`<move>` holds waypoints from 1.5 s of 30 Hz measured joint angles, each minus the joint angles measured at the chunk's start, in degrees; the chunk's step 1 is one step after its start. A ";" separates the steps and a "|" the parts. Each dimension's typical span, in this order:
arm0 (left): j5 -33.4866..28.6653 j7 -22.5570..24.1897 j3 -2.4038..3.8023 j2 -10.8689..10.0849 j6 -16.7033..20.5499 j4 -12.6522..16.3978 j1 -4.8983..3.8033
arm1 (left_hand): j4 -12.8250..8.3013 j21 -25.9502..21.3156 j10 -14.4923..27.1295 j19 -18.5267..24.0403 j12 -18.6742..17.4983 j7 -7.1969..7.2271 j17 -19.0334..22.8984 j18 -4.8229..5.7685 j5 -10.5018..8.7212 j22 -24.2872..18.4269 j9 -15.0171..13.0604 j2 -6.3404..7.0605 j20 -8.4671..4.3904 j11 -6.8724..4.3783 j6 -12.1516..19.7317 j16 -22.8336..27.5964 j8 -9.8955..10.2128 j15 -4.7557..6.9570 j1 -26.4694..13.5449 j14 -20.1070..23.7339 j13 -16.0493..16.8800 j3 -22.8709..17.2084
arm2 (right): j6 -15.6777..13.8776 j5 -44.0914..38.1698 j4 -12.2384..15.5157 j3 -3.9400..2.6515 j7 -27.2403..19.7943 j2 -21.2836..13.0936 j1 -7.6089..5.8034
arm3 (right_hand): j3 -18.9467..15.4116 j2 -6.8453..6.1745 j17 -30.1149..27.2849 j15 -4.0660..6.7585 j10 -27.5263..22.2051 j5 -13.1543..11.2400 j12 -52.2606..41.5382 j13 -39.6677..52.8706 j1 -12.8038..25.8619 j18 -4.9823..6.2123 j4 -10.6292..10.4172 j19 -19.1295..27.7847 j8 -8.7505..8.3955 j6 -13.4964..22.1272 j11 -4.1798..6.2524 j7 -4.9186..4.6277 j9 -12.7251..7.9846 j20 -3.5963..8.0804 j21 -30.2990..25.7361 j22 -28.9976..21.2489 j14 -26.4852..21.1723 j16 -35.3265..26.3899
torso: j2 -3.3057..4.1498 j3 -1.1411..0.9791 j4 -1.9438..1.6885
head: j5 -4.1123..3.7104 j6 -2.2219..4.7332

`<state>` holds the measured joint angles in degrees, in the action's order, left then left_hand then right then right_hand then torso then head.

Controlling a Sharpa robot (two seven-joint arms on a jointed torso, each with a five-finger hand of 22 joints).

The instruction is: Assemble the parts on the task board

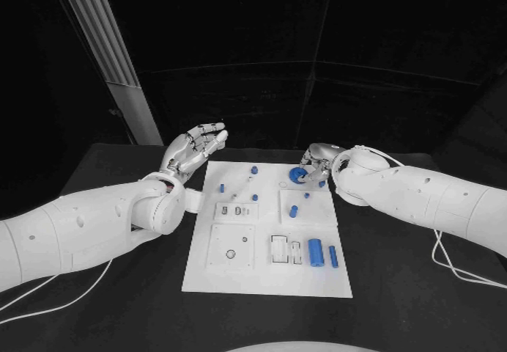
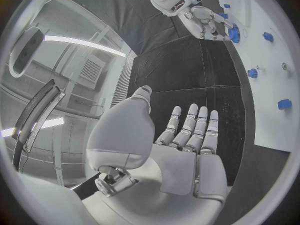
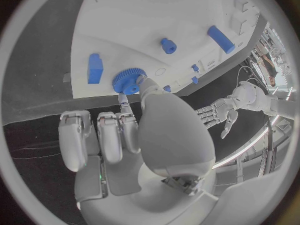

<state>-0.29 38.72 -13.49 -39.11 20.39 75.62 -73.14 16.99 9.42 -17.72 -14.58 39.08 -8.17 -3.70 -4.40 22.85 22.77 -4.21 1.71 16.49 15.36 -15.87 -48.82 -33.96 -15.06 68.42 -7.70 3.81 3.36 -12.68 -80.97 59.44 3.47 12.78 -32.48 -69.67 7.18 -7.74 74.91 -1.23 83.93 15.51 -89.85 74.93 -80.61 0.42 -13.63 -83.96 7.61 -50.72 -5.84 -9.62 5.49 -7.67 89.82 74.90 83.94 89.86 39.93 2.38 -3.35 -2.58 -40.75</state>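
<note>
The right hand (image 1: pixel 320 160) reaches the far edge of the task board (image 1: pixel 269 275), at one o'clock from the board's centre, its thumb and a fingertip (image 3: pixel 124 99) pinching the blue gear (image 1: pixel 299 174) that sits on the white plate. Its other fingers lie curled side by side. At eleven o'clock, just off the board's far-left corner, the left hand (image 1: pixel 193 149) hangs above the black table (image 1: pixel 105 183), fingers (image 2: pixel 190 125) straight and spread, holding nothing.
</note>
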 measured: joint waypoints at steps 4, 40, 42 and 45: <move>0.00 0.00 0.00 0.00 -0.01 0.00 0.00 | 0.00 0.00 0.00 0.00 0.00 0.00 0.00 0.00 0.00 0.00 0.00 0.00 0.00 0.00 0.00 0.00 0.00 0.00 0.00 0.00 0.00 0.00 | 0.24 -0.07 -0.09 -0.02 0.02 0.01 -0.03 | 0.03 0.22 0.00 0.00 0.00 0.00 0.00 0.00 -0.22 0.00 0.03 0.00 0.00 0.00 0.00 0.00 0.08 0.00 0.00 0.00 0.00 0.00 | 0.00 0.00 0.00 | 0.00 -0.06; 0.01 0.00 0.00 -0.16 -0.04 0.06 0.00 | 0.00 0.00 0.00 0.00 0.00 0.00 0.00 0.00 0.00 0.01 -0.02 0.00 0.00 0.00 0.00 0.00 0.00 0.00 0.00 0.00 0.00 0.00 | -1.70 -0.25 1.32 0.01 -0.53 -0.52 0.25 | 3.50 3.23 0.04 0.43 0.00 1.39 0.00 -0.01 -2.52 0.00 4.94 0.00 2.22 -6.35 0.84 0.28 0.81 0.43 0.00 0.00 0.00 0.00 | -0.01 -0.02 -0.03 | 0.22 -0.42; 0.01 0.00 0.00 -0.16 -0.04 0.05 0.00 | 0.00 0.00 0.00 0.00 0.00 0.00 0.00 0.00 0.00 0.01 -0.02 0.00 0.00 0.00 0.00 0.00 0.00 0.00 0.00 0.00 0.00 0.00 | -2.27 -0.23 1.63 0.05 -0.71 -0.78 0.32 | 3.50 3.31 0.04 0.43 0.00 1.39 0.00 0.00 -2.59 0.00 4.95 0.00 2.22 -6.36 0.84 0.27 0.81 0.43 0.00 0.00 0.00 0.00 | -0.01 -0.03 -0.03 | 0.24 -0.44; 0.01 0.00 0.00 -0.16 -0.04 0.02 0.00 | 0.00 0.00 0.00 0.00 0.00 0.00 0.00 0.00 0.00 0.01 -0.02 0.00 0.00 0.00 0.00 0.00 0.00 0.00 0.00 0.00 0.00 0.00 | -3.39 -0.15 2.13 0.06 -1.04 -1.21 0.35 | 3.54 3.30 0.04 0.43 0.00 1.39 0.00 0.00 -2.61 0.00 4.99 0.00 2.22 -6.36 0.84 0.27 0.81 0.42 0.00 0.00 0.00 0.00 | 0.00 -0.03 -0.03 | 0.24 -0.44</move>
<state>-0.29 38.72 -13.49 -39.26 20.35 75.65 -73.14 16.99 9.42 -17.72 -14.58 39.08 -8.17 -3.70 -4.40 22.85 22.78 -4.24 1.71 16.49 15.36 -15.87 -48.81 -33.96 -15.05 68.42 -7.70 3.81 3.36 -16.07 -81.12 61.57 3.53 11.74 -33.69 -69.32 10.71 -4.43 74.94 -0.80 83.93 16.90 -89.85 74.92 -83.21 0.42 -8.64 -83.96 9.83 -57.08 -5.00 -9.35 6.30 -7.24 89.82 74.90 83.94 89.86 39.93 2.35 -3.38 -2.34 -41.19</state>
